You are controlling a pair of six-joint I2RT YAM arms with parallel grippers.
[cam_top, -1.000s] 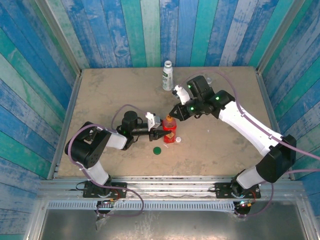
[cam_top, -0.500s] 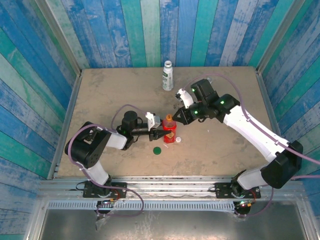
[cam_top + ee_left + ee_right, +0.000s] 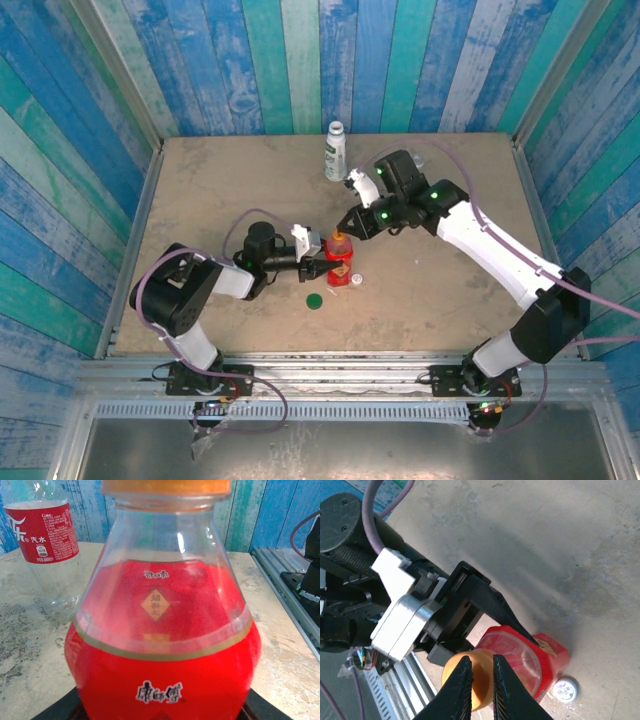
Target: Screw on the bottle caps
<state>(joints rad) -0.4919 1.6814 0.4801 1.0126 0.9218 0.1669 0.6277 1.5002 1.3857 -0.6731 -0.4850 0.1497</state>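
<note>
While on bottle [image 3: 525,655], cap [image 3: 453,674] at right gripper [image 3: 481,663].

- Finding: a robot test cell of the laboratory or workshop kind.
- Two jointed machine arms, the left arm [image 3: 190,290] and the right arm [image 3: 500,255], are bolted side by side at the near edge of the counter [image 3: 220,180].
- An aluminium rail [image 3: 330,372] and a sheet-metal panel [image 3: 330,450] run along that edge.
- Purple cables [image 3: 371,502] loop along the arms; green indicator lights [image 3: 383,214] glow on the right one.
- Walls [image 3: 300,60] of blue and teal plank pattern enclose the counter on three sides, booth-fashion.
- Goods on the counter: small drink bottles, including a red bottle [image 3: 342,268] and a white-labelled bottle [image 3: 335,152].
</note>
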